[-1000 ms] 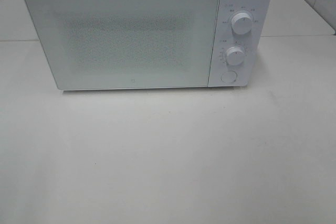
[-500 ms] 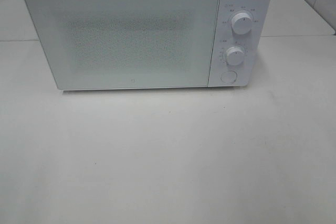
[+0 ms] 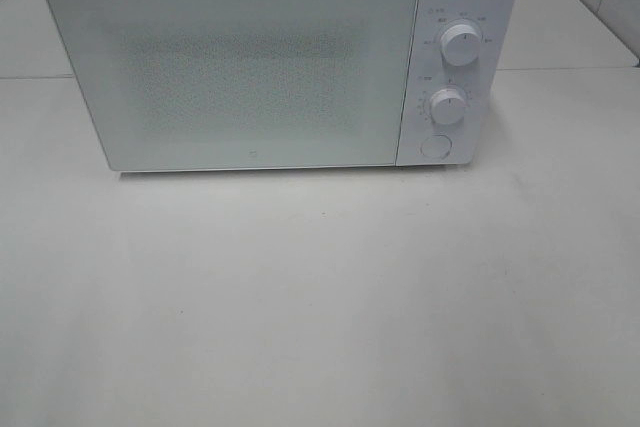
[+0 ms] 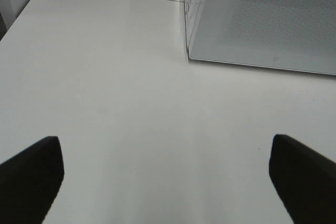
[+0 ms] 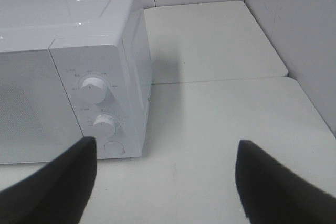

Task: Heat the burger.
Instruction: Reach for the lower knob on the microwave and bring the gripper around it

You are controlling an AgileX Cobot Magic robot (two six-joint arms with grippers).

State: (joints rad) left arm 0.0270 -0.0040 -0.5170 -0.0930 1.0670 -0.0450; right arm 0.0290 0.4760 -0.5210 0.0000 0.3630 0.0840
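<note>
The burger is out of view in every frame. A white microwave (image 3: 260, 57) stands at the back of the table with its door shut. It also shows as the microwave (image 5: 73, 77) in the right wrist view and the microwave (image 4: 262, 19) in the left wrist view. My left gripper (image 4: 165, 182) hovers over bare table in front of the oven's left corner, open, nothing between its dark fingertips (image 4: 31, 177). My right gripper (image 5: 165, 182) sits in front of the control panel side, open and empty. Neither gripper appears in the exterior high view.
Two round knobs (image 3: 461, 42) (image 3: 448, 105) and a round button (image 3: 435, 146) sit on the microwave's right panel. The white table (image 3: 320, 297) spreads in front. A wall (image 5: 299, 35) rises at the right; a table seam (image 5: 220, 81) runs behind.
</note>
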